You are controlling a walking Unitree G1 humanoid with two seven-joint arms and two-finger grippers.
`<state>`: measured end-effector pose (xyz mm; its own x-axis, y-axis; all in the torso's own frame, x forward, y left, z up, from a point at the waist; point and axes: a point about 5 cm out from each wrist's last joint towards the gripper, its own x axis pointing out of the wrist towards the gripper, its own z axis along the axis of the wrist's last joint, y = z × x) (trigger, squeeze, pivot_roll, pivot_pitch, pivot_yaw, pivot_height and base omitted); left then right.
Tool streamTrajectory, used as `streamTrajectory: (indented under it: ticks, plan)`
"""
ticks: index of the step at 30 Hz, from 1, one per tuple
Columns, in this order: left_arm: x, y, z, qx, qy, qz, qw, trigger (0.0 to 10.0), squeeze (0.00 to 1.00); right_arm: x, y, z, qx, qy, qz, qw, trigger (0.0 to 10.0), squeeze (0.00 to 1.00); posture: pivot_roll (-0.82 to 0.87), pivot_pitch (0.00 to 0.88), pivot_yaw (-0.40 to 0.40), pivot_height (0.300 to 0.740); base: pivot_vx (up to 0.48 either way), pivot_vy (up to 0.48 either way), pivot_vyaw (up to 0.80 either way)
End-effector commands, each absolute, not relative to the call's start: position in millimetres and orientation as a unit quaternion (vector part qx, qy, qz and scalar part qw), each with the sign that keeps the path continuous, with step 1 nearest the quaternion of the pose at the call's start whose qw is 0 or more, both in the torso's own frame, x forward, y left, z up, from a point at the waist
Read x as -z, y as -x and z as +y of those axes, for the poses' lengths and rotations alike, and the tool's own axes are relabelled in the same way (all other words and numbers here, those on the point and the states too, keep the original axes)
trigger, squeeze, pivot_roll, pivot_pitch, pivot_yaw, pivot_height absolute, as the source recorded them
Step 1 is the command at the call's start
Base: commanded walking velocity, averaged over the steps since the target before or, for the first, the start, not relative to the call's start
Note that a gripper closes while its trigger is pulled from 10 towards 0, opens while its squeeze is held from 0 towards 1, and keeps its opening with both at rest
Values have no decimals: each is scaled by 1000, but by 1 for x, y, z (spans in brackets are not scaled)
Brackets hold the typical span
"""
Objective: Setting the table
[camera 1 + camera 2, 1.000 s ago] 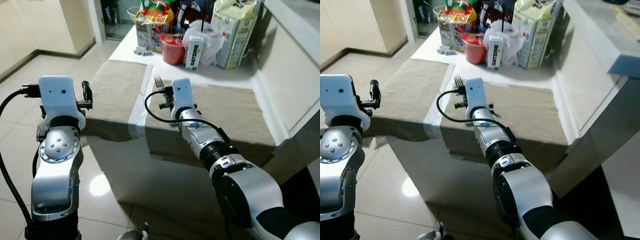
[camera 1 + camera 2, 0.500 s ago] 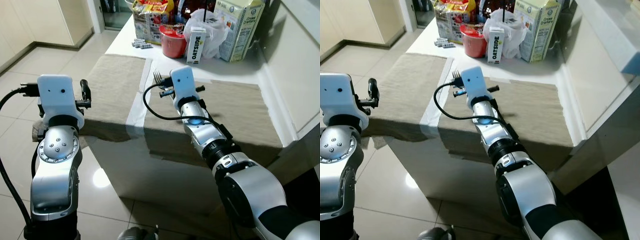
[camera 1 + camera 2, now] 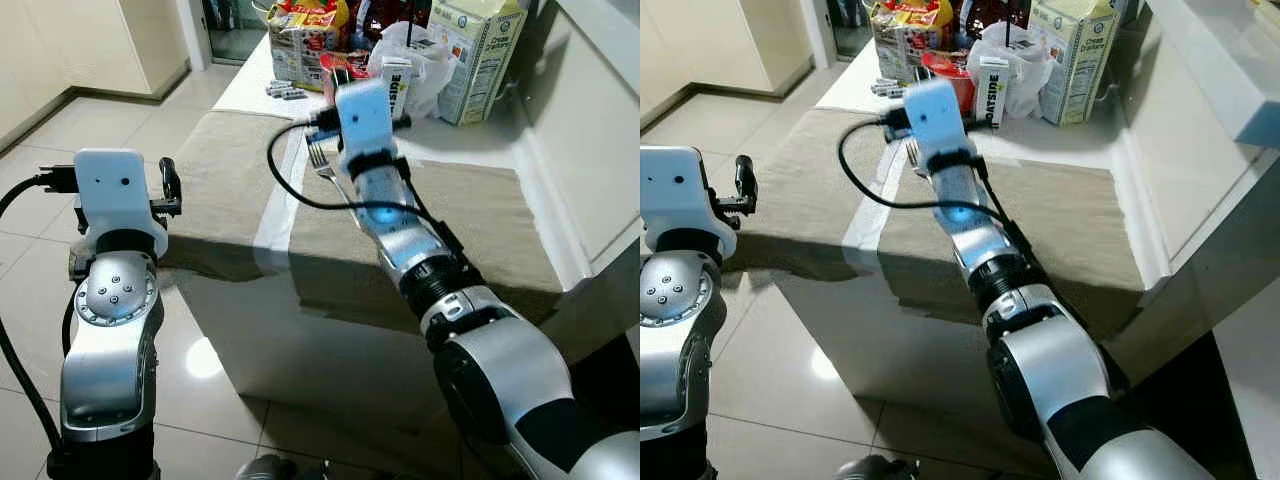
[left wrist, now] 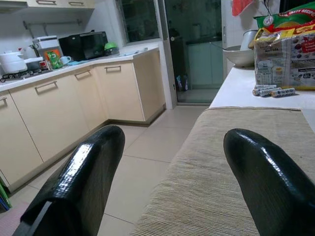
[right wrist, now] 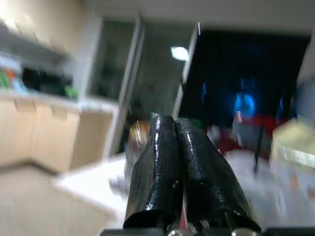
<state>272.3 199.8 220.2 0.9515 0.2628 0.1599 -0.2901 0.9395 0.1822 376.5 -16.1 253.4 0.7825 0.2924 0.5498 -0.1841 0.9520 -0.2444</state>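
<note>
Two beige placemats lie side by side on the white table, the left one (image 3: pixel 235 170) and the right one (image 3: pixel 470 220). A silver fork (image 3: pixel 322 162) lies on the right mat near its left edge, tines toward the back. My right arm reaches over that mat with its wrist raised above the fork. The right gripper (image 5: pixel 172 120) is shut with nothing between its fingers. My left gripper (image 4: pixel 172 135) is open and hovers off the left mat's near left corner, also seen as the left gripper (image 3: pixel 172 185) in the head view.
Groceries crowd the table's back: an Oatside carton (image 3: pixel 992 92), a tall carton (image 3: pixel 480 55), snack bags (image 3: pixel 300 30), loose batteries (image 3: pixel 283 92). A white counter wall (image 3: pixel 590 130) borders the right side. Tiled floor (image 3: pixel 60 130) and kitchen cabinets (image 4: pixel 54 113) lie to the left.
My right wrist has lifted off the right mat almost straight up. The fork stays on the mat. The left arm has held still.
</note>
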Motion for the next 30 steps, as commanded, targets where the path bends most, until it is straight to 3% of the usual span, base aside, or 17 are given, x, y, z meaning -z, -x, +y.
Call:
streamTrajectory:
  ticks: [1,7,8,9,10,15,16,17,18,30]
  plan:
    - [-222,-273,200,-143,-111,-71,981,10000,0,-271,-364,4,-177,83,-355,914,0,0,132,45,25,740,0,0,0]
    - [-222,-273,199,-140,-112,-71,981,10000,0,-269,-354,23,-221,72,-357,905,0,0,133,47,26,740,0,0,0]
    - [-222,-273,199,-140,-112,-71,981,10000,0,-266,-355,22,-219,73,-350,908,3333,0,133,47,26,740,0,0,0]
    - [-222,-273,199,-140,-112,-71,981,10000,0,-262,-356,22,-219,74,-339,912,8863,0,133,47,26,740,0,0,0]
    - [-222,-273,199,-140,-113,-71,981,10000,0,-258,-358,21,-217,80,-329,916,10000,0,133,47,26,740,0,0,0]
    - [-222,-273,200,-140,-113,-69,981,10000,0,-251,-362,16,-203,82,-306,926,10000,0,132,55,27,740,0,0,0]
    - [-222,-273,200,-140,-113,-69,981,10000,0,-248,-364,13,-193,81,-296,932,10000,635,132,55,27,740,0,0,0]
    - [-222,-273,200,-140,-113,-69,981,10000,0,-248,-364,13,-193,81,-296,932,10000,635,132,55,27,740,0,0,0]
    - [-222,-273,200,-140,-113,-69,981,10000,0,-243,-369,6,-180,78,-271,942,10000,1000,132,55,27,740,0,0,0]
    - [-222,-274,199,-140,-111,-69,981,10000,0,-206,-385,-19,-145,60,-137,978,10000,1000,127,59,24,740,0,0,0]
